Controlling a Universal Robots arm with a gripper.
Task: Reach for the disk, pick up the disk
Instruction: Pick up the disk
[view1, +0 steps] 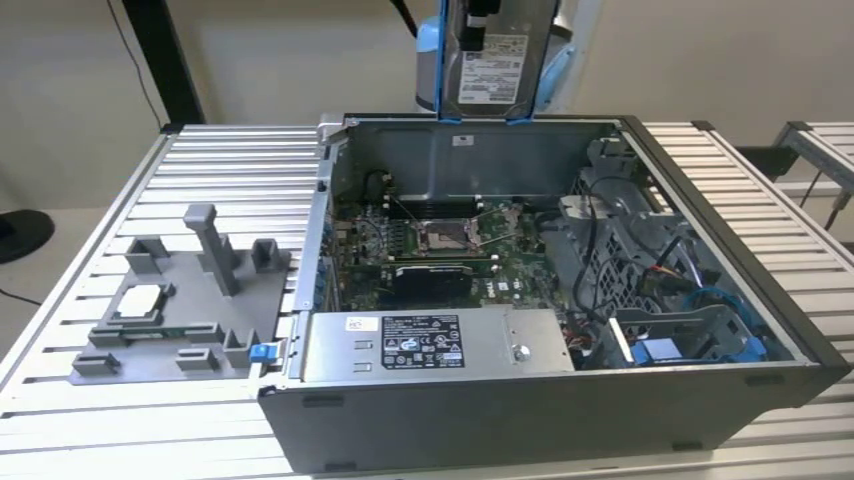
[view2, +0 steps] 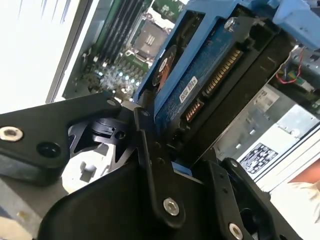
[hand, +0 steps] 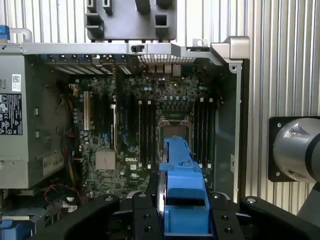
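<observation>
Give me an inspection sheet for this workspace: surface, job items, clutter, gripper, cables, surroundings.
Surface: ribbed metal table carrying an open computer case.
Job's things: disk in its blue bracket, held upright above the case's rear wall in the exterior view; its circuit-board side faces the second wrist view.
Clutter: grey fixture on the exterior view's left, holding a small silver chip; power supply box inside the case.
Gripper: gripper shut on the disk, black fingers clamping its two broad faces.
Cables: black, blue and red wires inside the case; a black cable against the wall.
Surroundings: pale wall, second ribbed table at the exterior view's right.
</observation>
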